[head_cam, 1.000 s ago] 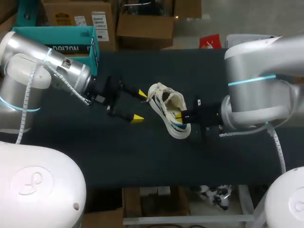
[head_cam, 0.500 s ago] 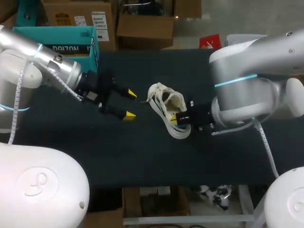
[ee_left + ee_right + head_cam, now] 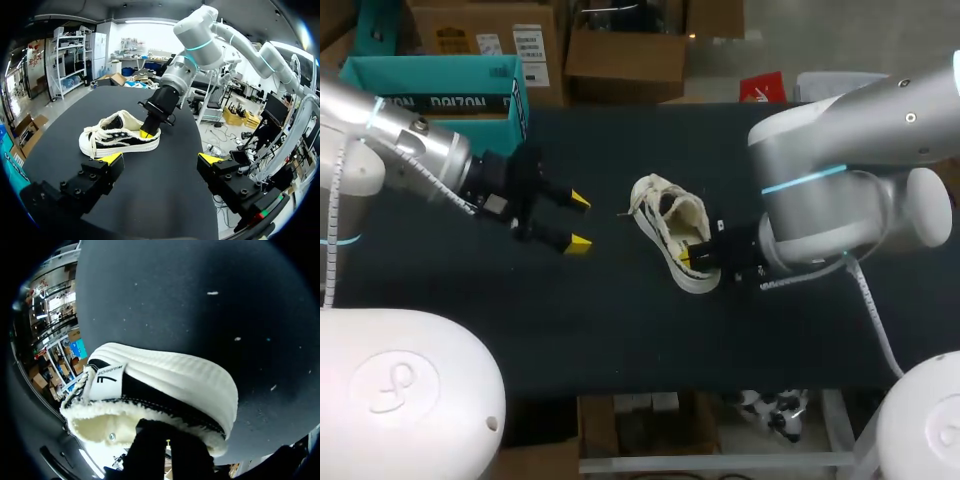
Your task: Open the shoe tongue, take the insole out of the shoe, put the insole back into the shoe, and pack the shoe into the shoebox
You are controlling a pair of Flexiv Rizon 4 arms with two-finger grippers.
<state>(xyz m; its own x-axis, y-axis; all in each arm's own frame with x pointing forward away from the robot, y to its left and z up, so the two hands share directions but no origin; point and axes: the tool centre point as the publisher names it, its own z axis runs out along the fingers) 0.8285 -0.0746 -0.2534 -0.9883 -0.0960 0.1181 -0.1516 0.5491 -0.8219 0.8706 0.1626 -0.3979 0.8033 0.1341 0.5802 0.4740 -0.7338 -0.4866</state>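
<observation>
Left tool spread above black table; right tool in shoe heel, grip unclear; shoebox at corner.

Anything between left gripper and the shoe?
Nothing: only bare table between the left gripper and the shoe, clear in head and left wrist views.

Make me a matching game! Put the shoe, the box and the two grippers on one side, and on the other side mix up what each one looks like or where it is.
Things:
1. shoe
2. box
3. left gripper
4. right gripper

Clues:
a. teal, far off on the left side
b. open, holding nothing, apart from the shoe
c. right at the shoe's heel
d. white and black, between the two grippers

Pairs: 1-d, 2-a, 3-b, 4-c
</observation>
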